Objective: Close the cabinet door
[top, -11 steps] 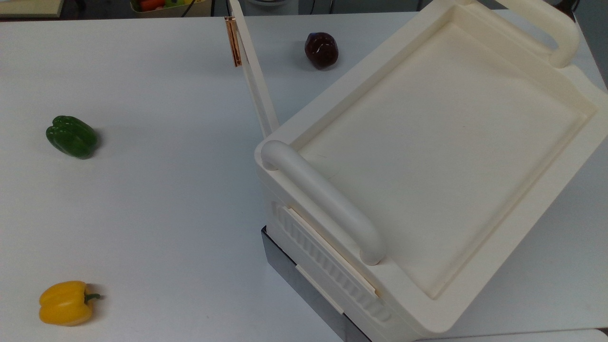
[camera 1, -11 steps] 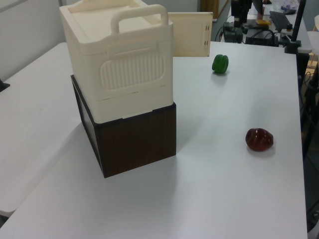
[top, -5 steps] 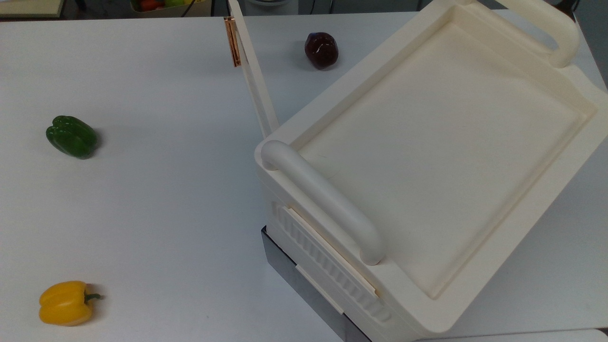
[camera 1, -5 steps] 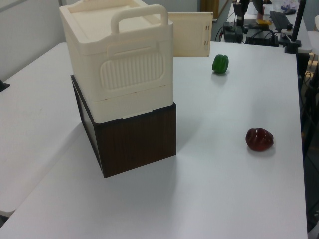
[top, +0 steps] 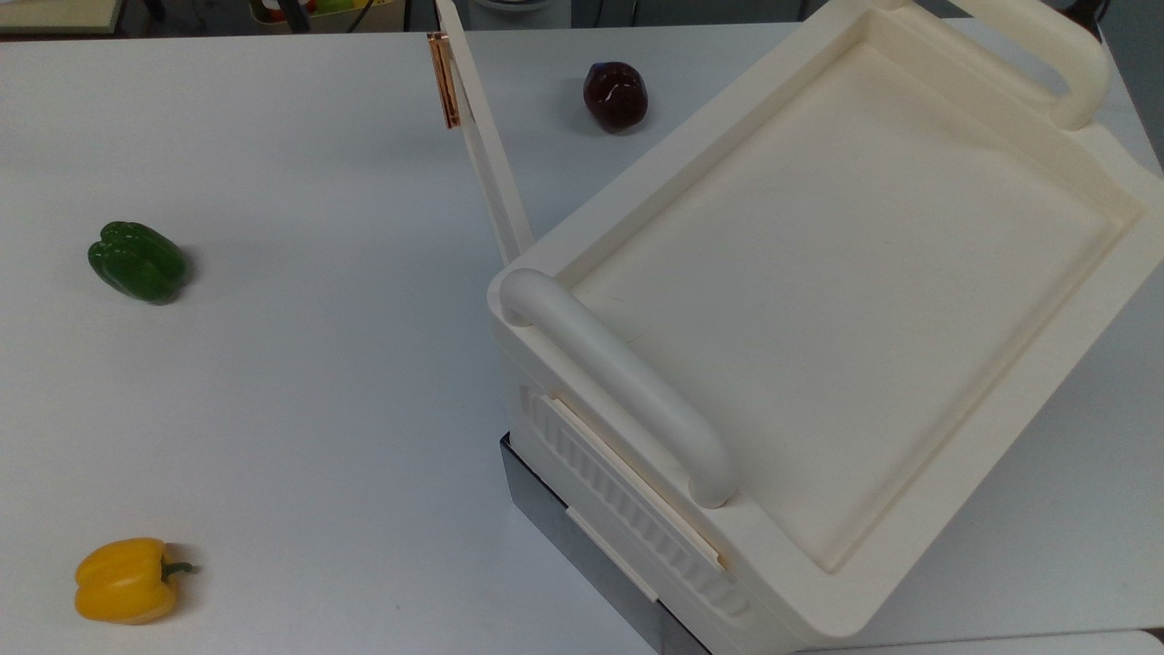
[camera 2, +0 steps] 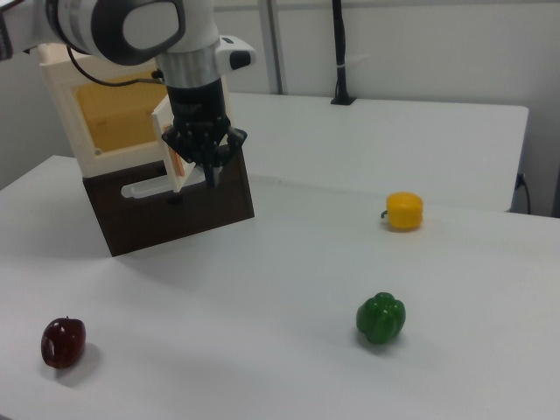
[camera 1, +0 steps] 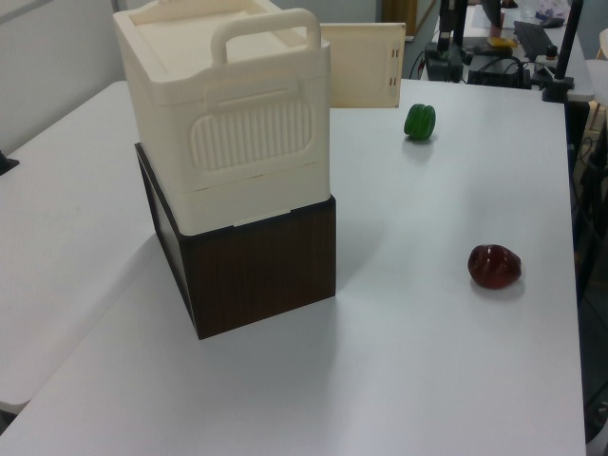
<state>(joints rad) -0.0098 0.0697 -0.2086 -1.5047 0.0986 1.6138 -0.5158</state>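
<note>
text: none readable | labels: none | numbers: none

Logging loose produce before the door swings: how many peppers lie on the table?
2: green pepper at the top view's left, yellow pepper at its lower left. More could hide behind the cabinet.

- Arm [camera 2: 131, 26] enters from the right view's upper left, wrist pointing straight down.
- Gripper [camera 2: 210, 171] hangs vertical, black fingers pointing down.
</note>
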